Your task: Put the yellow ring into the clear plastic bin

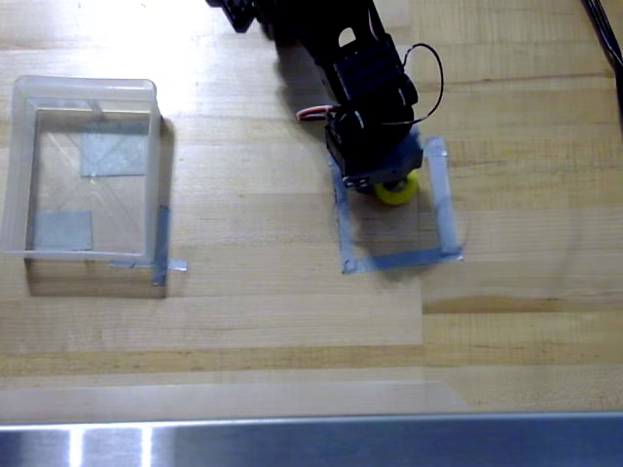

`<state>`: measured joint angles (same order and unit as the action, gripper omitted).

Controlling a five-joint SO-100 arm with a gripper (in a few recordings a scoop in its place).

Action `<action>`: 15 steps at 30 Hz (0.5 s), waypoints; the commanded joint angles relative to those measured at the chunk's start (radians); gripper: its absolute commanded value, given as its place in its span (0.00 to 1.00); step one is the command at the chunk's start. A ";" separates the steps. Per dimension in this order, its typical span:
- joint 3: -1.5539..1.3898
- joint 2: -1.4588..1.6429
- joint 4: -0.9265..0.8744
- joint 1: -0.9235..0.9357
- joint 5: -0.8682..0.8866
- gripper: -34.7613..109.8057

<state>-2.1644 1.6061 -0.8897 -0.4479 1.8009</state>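
The yellow ring (399, 189) lies inside a grey tape square, near that square's upper edge, and only its lower right part shows. My black gripper (382, 181) reaches down from the top of the overhead view and sits right over the ring, covering much of it. The arm's body hides the fingers, so their stance around the ring is unclear. The clear plastic bin (14, 170) stands at the far left, well apart from the ring, with grey tape patches showing through its bottom and nothing else inside.
The grey tape square outline (399, 260) marks the wooden table around the ring. A metal strip (311, 443) runs along the bottom edge. A black cable (605, 39) crosses the top right corner. Bare wood lies between bin and square.
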 commanded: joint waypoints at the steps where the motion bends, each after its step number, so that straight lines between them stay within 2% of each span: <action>1: -0.012 0.181 -0.057 0.020 -0.006 0.26; 7: 0.094 0.454 -0.259 0.276 -0.155 0.26; 15: 0.336 0.413 -0.410 0.678 -0.357 0.24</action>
<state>-1.9834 1.9788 -1.2533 0.0598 1.5018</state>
